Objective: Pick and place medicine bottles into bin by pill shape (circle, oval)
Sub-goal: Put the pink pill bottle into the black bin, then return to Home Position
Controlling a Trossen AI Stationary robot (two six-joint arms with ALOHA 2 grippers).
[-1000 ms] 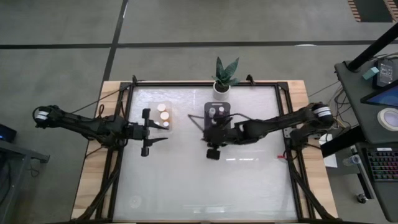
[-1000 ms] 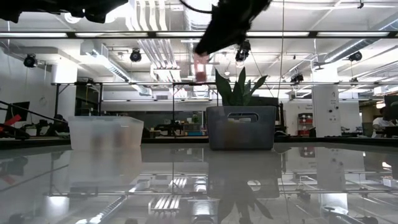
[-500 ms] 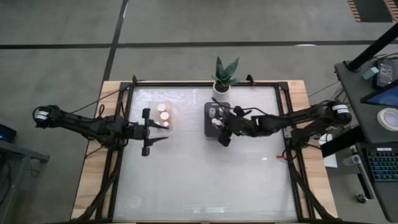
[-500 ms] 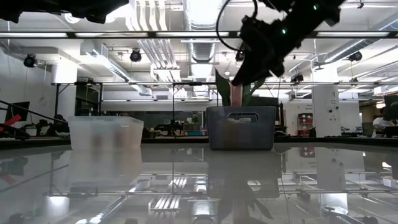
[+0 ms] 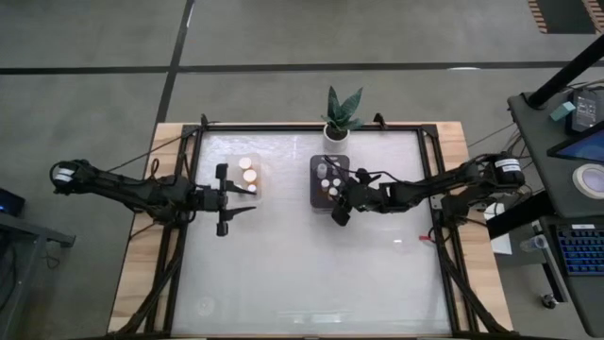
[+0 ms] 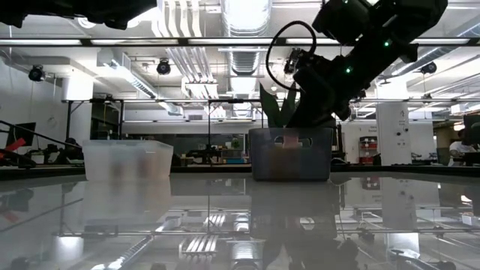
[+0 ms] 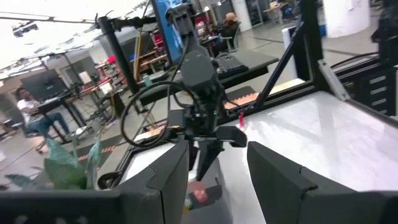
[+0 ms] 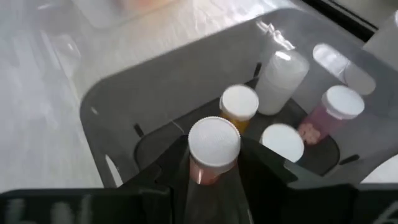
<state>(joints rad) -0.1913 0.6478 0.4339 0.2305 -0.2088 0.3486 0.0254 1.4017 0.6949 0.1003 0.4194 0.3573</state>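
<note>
My right gripper (image 5: pixel 338 208) is shut on a pinkish medicine bottle with a white cap (image 8: pixel 214 142). It holds the bottle at the near side of the dark bin (image 5: pixel 314 189), below its rim in the low view (image 6: pixel 307 120). Several other bottles stand in that bin: an orange one (image 8: pixel 239 104), a white one (image 8: pixel 280 76) and a pink one (image 8: pixel 328 113). The clear bin (image 5: pixel 247 176) holds orange bottles. My left gripper (image 5: pixel 230 200) is open and empty beside the clear bin's near side. My right gripper pinches the pinkish bottle by its body, just under the cap (image 8: pixel 202 174), between its two fingers (image 8: pixel 261 165). The bottle stands upright inside the dark bin's near wall. Whether its bottom rests on the bin floor is hidden by the fingers.
A potted green plant (image 5: pixel 342 111) stands at the table's far edge, behind the dark bin. The clear bin (image 6: pixel 127 160) and the dark bin (image 6: pixel 291 161) stand side by side at the far middle. The wide near half of the table (image 5: pixel 311 274) is bare.
My right gripper has carried the pinkish bottle from the table's middle toward the far edge and down, from high above the dark bin into it. It has stayed shut on the bottle, which has stayed upright.
</note>
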